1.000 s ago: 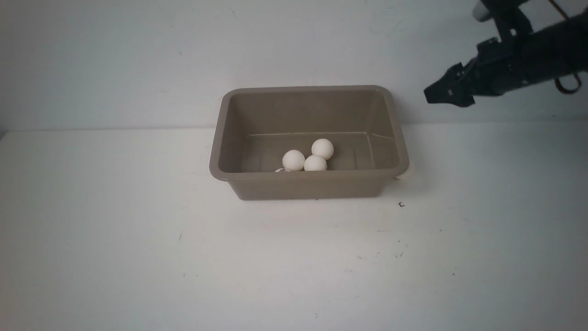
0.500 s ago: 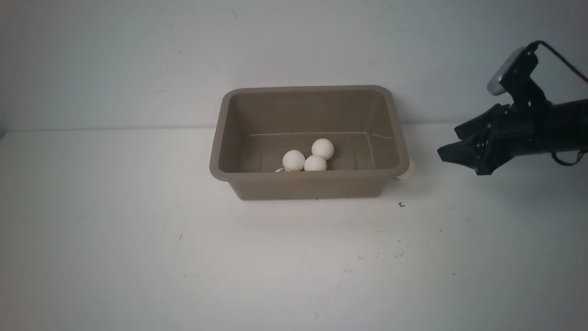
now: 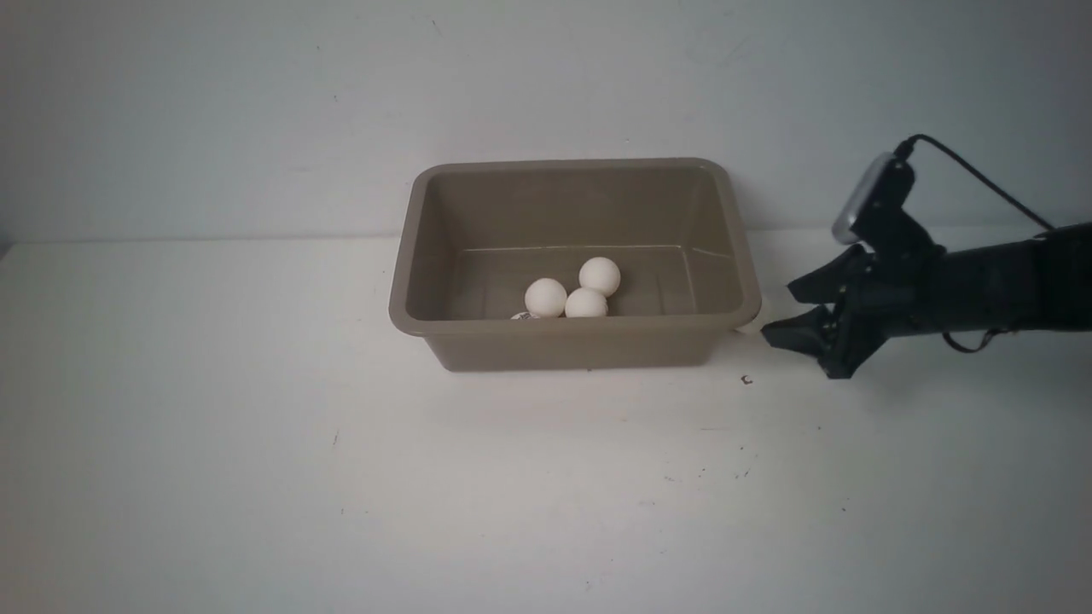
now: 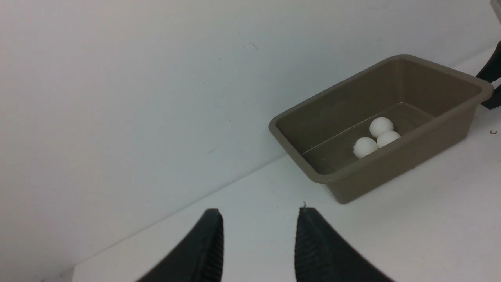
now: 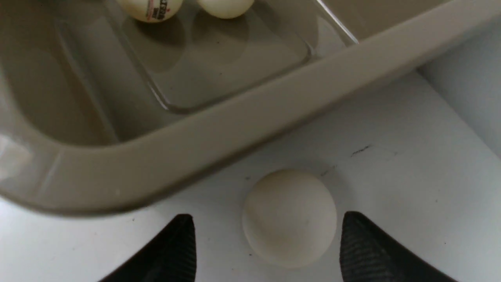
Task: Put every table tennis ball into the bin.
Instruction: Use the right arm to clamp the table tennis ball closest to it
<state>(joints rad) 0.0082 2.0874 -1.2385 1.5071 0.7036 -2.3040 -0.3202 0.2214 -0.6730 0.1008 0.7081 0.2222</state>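
Note:
The taupe bin (image 3: 572,326) stands mid-table. Three off-white table tennis balls (image 3: 586,303) cluster on its floor, and the top of another (image 3: 522,315) peeks over the front rim. One more ball (image 3: 758,317) lies on the table against the bin's front right corner. My right gripper (image 3: 778,315) is low beside it, open. In the right wrist view that ball (image 5: 289,217) sits just beyond the spread fingertips (image 5: 352,235), untouched. My left gripper (image 4: 260,211) is open and empty, far from the bin (image 4: 391,164).
The white table meets a pale wall just behind the bin. In the right wrist view the bin's rim (image 5: 235,129) runs close by the loose ball. A small dark speck (image 3: 746,379) lies on the table in front of that ball.
My right arm has come down from the upper right and moved left to table level, bringing its open jaws just short of the ball beside the bin. The balls have not moved.

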